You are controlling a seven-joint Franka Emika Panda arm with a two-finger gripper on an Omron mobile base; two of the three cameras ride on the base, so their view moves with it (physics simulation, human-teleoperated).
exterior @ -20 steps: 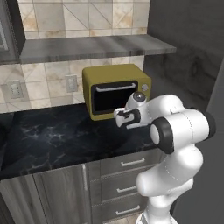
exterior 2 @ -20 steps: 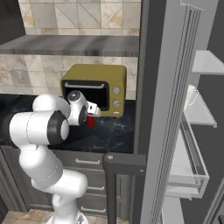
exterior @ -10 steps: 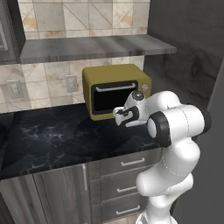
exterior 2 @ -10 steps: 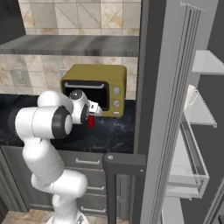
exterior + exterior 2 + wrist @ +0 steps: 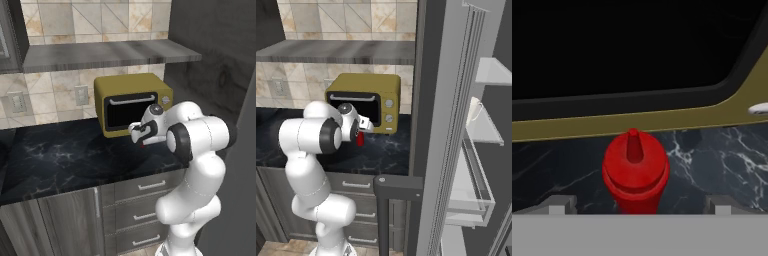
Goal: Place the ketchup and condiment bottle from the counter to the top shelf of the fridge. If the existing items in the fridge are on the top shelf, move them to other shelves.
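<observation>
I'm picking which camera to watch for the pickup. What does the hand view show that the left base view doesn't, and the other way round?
Hand view alone: the whole top of the red ketchup bottle, cap and nozzle, upright on the counter between the open gripper fingertips.

Left base view alone: the wall shelf, wall outlets, the drawers under the counter, and the arm itself.

Both: the yellow microwave with its dark door, and the black marble counter. In the left base view the ketchup is just a red sliver under the hand.

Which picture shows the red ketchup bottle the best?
The hand view: the ketchup bottle stands upright in the middle, red cap and nozzle clear, before the microwave. The right base view shows a red sliver beside the arm; the left base view barely a red speck.
</observation>
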